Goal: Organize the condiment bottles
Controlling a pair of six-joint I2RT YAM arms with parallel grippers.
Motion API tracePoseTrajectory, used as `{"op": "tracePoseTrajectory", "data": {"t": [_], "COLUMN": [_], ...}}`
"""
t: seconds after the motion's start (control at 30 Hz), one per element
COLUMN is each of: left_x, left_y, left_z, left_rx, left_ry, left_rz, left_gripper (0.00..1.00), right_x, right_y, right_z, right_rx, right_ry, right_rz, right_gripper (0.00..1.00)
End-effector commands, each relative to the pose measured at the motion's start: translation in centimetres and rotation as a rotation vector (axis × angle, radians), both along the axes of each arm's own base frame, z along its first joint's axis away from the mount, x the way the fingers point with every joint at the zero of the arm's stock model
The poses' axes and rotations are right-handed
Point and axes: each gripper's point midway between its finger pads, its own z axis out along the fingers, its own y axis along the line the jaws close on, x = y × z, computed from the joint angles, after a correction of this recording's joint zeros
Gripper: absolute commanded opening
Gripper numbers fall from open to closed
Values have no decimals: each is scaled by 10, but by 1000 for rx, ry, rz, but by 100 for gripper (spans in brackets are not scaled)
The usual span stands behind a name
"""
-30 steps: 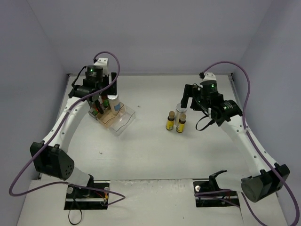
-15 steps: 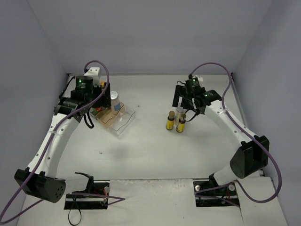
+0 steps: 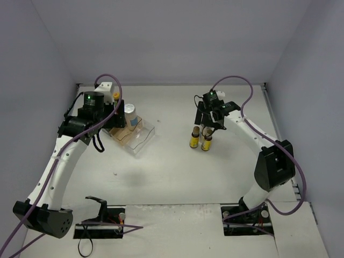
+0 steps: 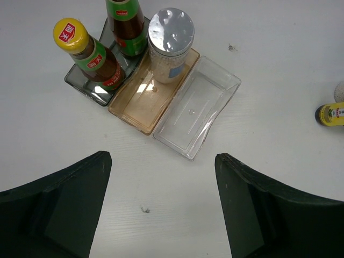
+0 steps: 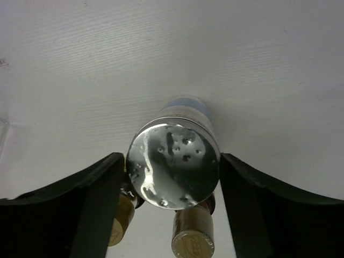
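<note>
Toward the far edge of the surface (image 3: 161,177), right of middle, my right gripper (image 3: 207,128) is down over the loose silver-lidded jar (image 5: 173,161). Its fingers (image 5: 70,209) have closed in from both sides, and in the wrist view they sit flush against the lid. I read that as a grip, though the jar looks not yet lifted. Two short yellow-labelled bottles (image 3: 193,141) (image 3: 206,144) stand just beside the jar on its near side, caps peeking out under it in the wrist view. Near the far-left corner is the clear stepped rack (image 4: 196,115). It already carries two dark sauce bottles (image 4: 88,56) (image 4: 126,24) on the back step and the second silver-lidded jar (image 4: 169,45) on the middle amber step. The front clear step is bare. My left gripper (image 4: 162,160) hovers on the near side of the rack, spread wide, holding nothing. The step in hand, as I judge it, is picking the loose jar for transfer to the rack, with roughly half the bottles placed. Next move needs a straight lift so the two yellow neighbours aren't knocked over. Then carry it across to the free spot beside its twin on the amber step. The left arm should stay clear of that path.
</note>
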Motion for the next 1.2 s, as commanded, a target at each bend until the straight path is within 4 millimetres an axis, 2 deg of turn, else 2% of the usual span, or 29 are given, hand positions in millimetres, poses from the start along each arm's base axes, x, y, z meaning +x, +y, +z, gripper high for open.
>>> {"op": "tracePoseTrajectory", "data": {"t": [0.0, 0.03, 0.07, 0.1, 0.17, 0.23, 0.3, 0.33, 0.4, 0.43, 0.53, 0.6, 0.67, 0.7, 0.77, 0.9, 0.97, 1.0, 1.17], "left_x": [-1, -2, -3, -4, -5, -7, -8, -10, -11, -13, -16, -18, -21, -22, -24, -28, -30, -32, -41], "left_y": [-1, 0, 0, 1, 1, 2, 3, 3, 4, 4, 6, 7, 7, 8, 9, 8, 9, 5, -5], "left_z": [15, 14, 14, 13, 12, 11, 11, 10, 9, 9, 9, 8, 7, 7, 7, 6, 5, 7, 5], "left_rx": [-18, -15, -14, -11, -9, -5, 1, 3, 7, 8, 13, 19, 23, 26, 29, 26, 30, 14, -16], "left_ry": [-50, -44, -46, -42, -39, -37, -35, -31, -28, -27, -25, -24, -21, -20, -22, -25, -27, -34, -50], "left_rz": [0, 2, 3, 3, 4, 2, -2, -3, -4, -4, -7, -10, -14, -16, -19, -29, -36, -56, -123], "left_gripper": [78, 78, 78, 78, 78, 78, 78, 78, 78, 78, 78, 78, 78, 78, 78, 78, 78, 78, 78], "right_x": [21, 22, 24, 27, 36, 48, 58, 65, 69, 70, 66, 53, 35, 29, 15, -27, -38, -51, -79], "right_y": [1, 2, 2, 2, 2, 5, 11, 19, 33, 47, 75, 101, 130, 137, 154, 196, 208, 215, 241], "right_z": [14, 12, 12, 16, 26, 46, 64, 83, 104, 121, 145, 149, 148, 145, 132, 104, 95, 84, 71], "right_rx": [-3, -9, -14, -24, -38, -48, -67, -80, -78, -68, -64, -62, -41, -41, -30, -19, -2, -2, 73], "right_ry": [-81, -77, -82, -96, -134, -189, -241, -294, -352, -399, -454, -460, -442, -433, -397, -334, -322, -302, -291], "right_rz": [-37, -31, -26, -12, 5, 32, 100, 147, 215, 256, 391, 502, 594, 623, 676, 794, 812, 841, 912], "right_gripper": [63, 49, 42, 28, 13, 0, 0, 0, 0, 0, 0, 0, 0, 0, 0, 0, 0, 0, 2]}}
